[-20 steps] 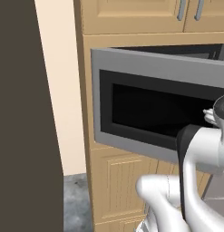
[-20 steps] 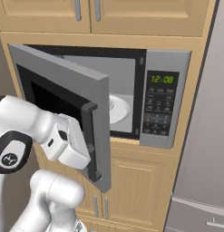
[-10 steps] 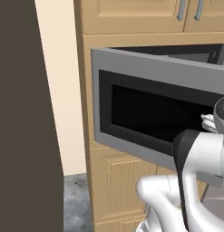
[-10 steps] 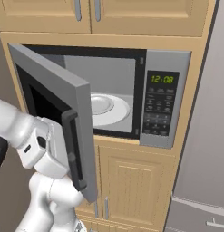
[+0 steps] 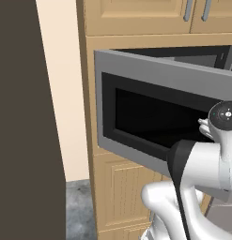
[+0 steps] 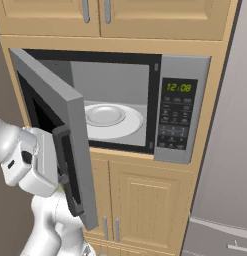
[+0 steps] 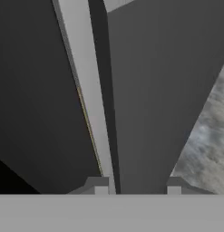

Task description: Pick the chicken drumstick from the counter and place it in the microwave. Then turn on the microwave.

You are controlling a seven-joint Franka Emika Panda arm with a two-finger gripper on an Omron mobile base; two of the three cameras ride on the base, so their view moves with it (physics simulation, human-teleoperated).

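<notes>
Hand view: end effector (image 7: pixel 137 186) straddling the open door's handle.
Fingertips (image 7: pixel 100 186) sit apart with that handle running lengthwise away between them; whether they pinch it or just bracket it I cannot tell. Beyond, in the right base view, the door (image 6: pixel 70 125) stands swung out, the microwave (image 6: pixel 185 70) cavity opening to its right. Its turntable (image 6: pixel 112 120) holds only a plate, so I judge the drumstick not yet inside; where it lies I cannot tell.

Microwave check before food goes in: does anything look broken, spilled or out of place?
Nothing stands out. The microwave door hangs open, the white turntable sits level with a plate on it, and the clock is lit. The gripper straddles the door's handle.
</notes>
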